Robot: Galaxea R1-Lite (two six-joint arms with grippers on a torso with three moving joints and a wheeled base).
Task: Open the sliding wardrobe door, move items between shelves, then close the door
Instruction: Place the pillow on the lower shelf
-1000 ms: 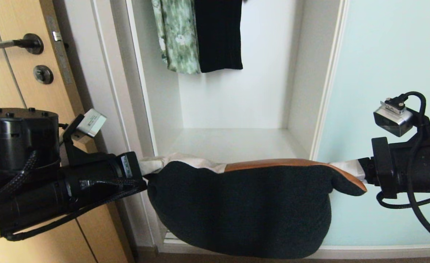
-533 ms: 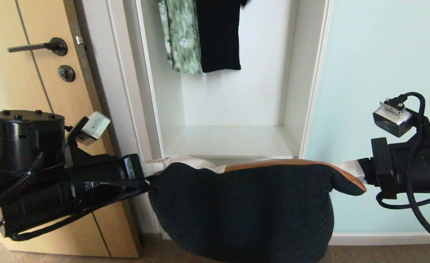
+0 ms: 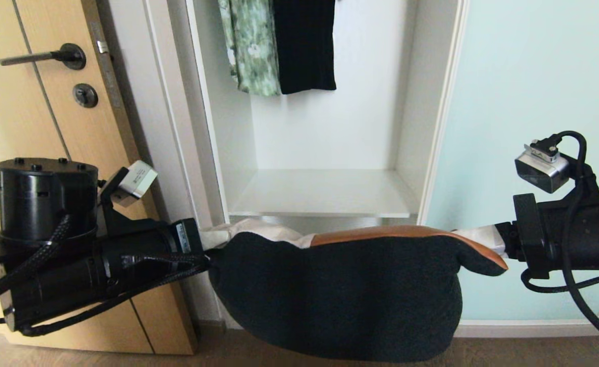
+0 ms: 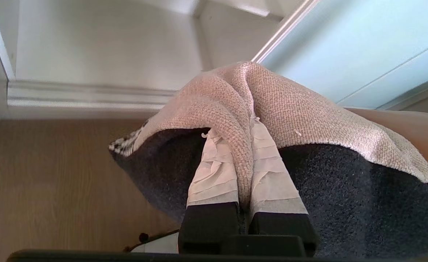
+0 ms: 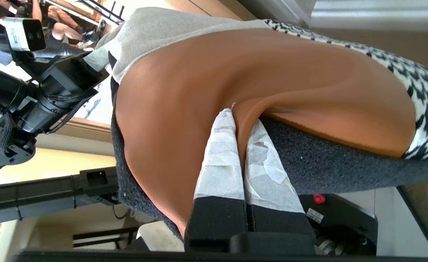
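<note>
Two grippers pinch the cushion [image 3: 335, 300] by opposite corners — left gripper [image 3: 213, 238], right gripper [image 3: 485, 237], both clamped on fabric. It sags between them, near the open wardrobe, below the shelf [image 3: 325, 196] — soft, light, floppy; corner holds look sensible.

The cushion [image 3: 335, 295] hangs in mid-air in front of the open wardrobe, black back facing out, sagging in the middle with a strip of rust-orange and off-white along the top edge. From the other side you can see houndstooth panels too. The door [image 3: 534, 127], frosted pale blue-green glass with a thin silver frame, is slid over to the right, so the opening is clear. One white shelf [image 3: 325, 196] sits just behind and above the cushion, bare.
</note>
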